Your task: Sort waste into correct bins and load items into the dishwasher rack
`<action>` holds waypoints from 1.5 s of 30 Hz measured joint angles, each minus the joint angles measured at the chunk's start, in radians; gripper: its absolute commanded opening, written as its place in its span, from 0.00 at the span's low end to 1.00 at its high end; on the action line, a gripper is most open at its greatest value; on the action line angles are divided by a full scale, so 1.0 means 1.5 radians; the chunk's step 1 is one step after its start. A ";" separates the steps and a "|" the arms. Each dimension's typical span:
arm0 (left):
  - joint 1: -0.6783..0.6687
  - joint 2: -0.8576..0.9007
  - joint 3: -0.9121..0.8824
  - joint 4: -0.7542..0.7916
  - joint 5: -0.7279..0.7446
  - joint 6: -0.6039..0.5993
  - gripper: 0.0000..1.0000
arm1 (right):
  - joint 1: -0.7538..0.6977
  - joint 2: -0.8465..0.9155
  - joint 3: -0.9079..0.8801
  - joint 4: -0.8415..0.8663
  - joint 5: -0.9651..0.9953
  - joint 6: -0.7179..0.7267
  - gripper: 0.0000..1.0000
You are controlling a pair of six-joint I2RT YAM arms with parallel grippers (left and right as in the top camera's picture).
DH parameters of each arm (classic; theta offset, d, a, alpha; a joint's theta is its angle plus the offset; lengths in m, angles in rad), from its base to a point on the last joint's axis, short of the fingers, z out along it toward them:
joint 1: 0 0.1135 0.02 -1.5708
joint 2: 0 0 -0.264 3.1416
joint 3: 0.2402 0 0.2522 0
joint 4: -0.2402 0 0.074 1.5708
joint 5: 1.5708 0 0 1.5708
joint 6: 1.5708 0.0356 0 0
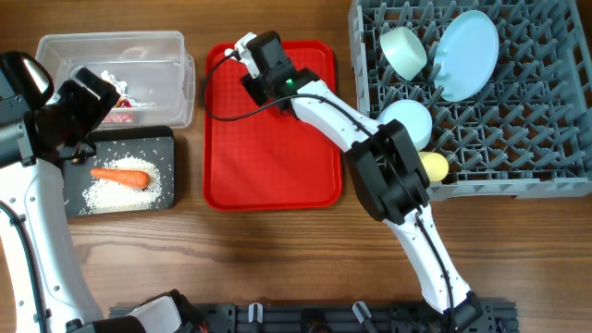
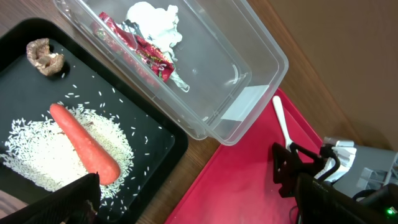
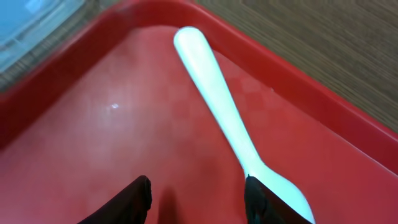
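**Overhead.** A brown wood-grain worktop (image 1: 277, 250) fills the frame, with a black rail (image 1: 305, 319) along its lower edge. At upper left stands a clear plastic rectangular tub (image 1: 157, 55). Just below it is a black rectangular tray (image 1: 159, 148), which holds an orange carrot (image 1: 120, 176) lying on loose white rice grains (image 1: 106, 196). A flat red tray (image 1: 277, 176) sits in the centre.

The large grey plastic rack (image 1: 546, 139) at upper right carries four items:
- a round pale blue plate (image 1: 465, 54) on edge
- a pale mint bowl (image 1: 404, 51)
- a second pale bowl (image 1: 407, 120)
- a small yellow cup (image 1: 435, 167) at the rack's lower left edge

The right arm stretches from the lower edge to the red tray's upper left corner, where the right pincer (image 1: 242, 46) sits. The left pincer (image 1: 97, 88) hangs over the tub's lower rim.

**Left wrist.** The tub holds a red-and-white crumpled wrapper (image 2: 146, 53) and white tissue (image 2: 152, 18) at its upper end. A small brownish food lump (image 2: 45, 56) sits in the black tray's upper left. A white plastic spoon (image 2: 281, 118) lies on the red tray at right, just above the right pincer. Two dark fingers show, at lower left and lower right, wide apart, so the left pincer is open.

**Right wrist.** Two dark fingers stand apart, so this pincer is half open and grips nothing. It is low over the red tray. The spoon runs from upper centre to lower right and passes just beside the right-hand finger. Whether they touch is unclear. Bare wood shows at upper right.
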 measured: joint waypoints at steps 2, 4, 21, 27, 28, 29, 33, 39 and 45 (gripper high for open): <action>0.000 0.000 0.000 0.000 0.000 0.000 1.00 | -0.002 0.007 -0.001 0.022 0.007 0.005 0.51; 0.000 0.000 0.000 0.000 0.000 0.000 1.00 | -0.010 0.017 -0.001 0.043 0.016 0.007 0.52; 0.000 0.000 0.000 0.000 0.000 0.000 1.00 | -0.028 0.022 0.037 -0.099 -0.032 0.063 0.52; 0.000 0.000 0.000 0.000 0.000 0.000 1.00 | -0.002 0.002 0.038 -0.182 -0.087 0.087 0.51; 0.000 0.000 0.000 0.000 0.000 0.000 1.00 | 0.002 0.000 0.038 -0.189 -0.093 0.089 0.51; 0.000 0.000 0.000 0.000 0.000 0.000 1.00 | 0.004 -0.001 0.038 -0.193 -0.097 0.091 0.51; 0.000 0.000 0.000 0.000 0.000 0.000 1.00 | 0.008 -0.006 0.038 -0.208 -0.122 0.116 0.57; 0.000 0.000 0.000 0.000 0.000 0.000 1.00 | 0.008 -0.009 0.038 -0.204 -0.164 0.157 1.00; 0.000 0.000 0.000 0.000 0.000 0.000 1.00 | 0.006 -0.011 0.038 -0.182 -0.171 0.245 1.00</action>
